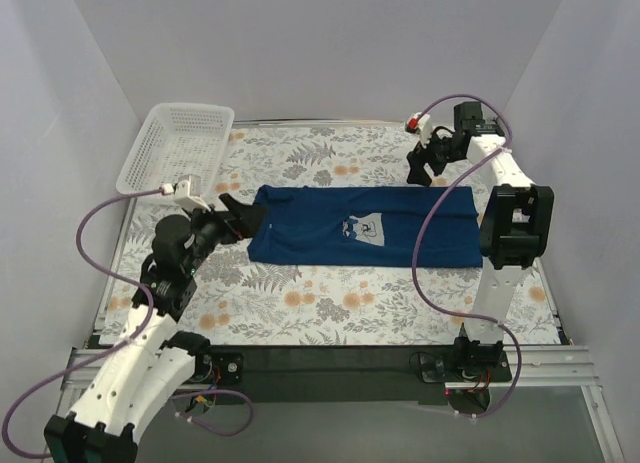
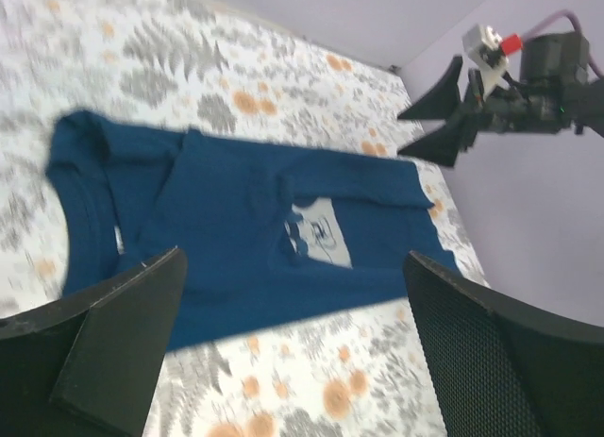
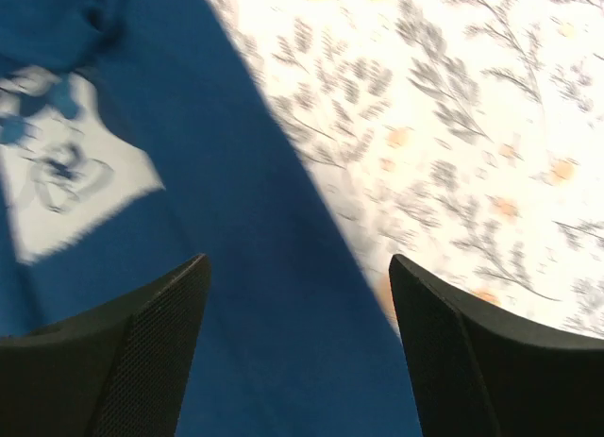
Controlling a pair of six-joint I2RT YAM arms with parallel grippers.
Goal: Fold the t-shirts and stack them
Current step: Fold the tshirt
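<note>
So the navy t-shirt (image 1: 300,228) is lying flat on the desk (image 1: 330,303) as a long strip, mouse print (image 1: 365,228) facing up, stretched between the two sets of jaws. Left jaws are spread wide right at the collar end, nothing in them. Right jaws are spread too, hanging over the far long side with the shirt's edge running under the gap, not pinching anything. My guess: the lengthwise fold is done and the crosswise one is next, which means pinching the corners of one end and carrying them over to the other. There's plenty of bare desk on the near side of both jaws. The basket (image 1: 175,148) sits just beyond the left jaws, and a wall is close beside the right ones.
</note>
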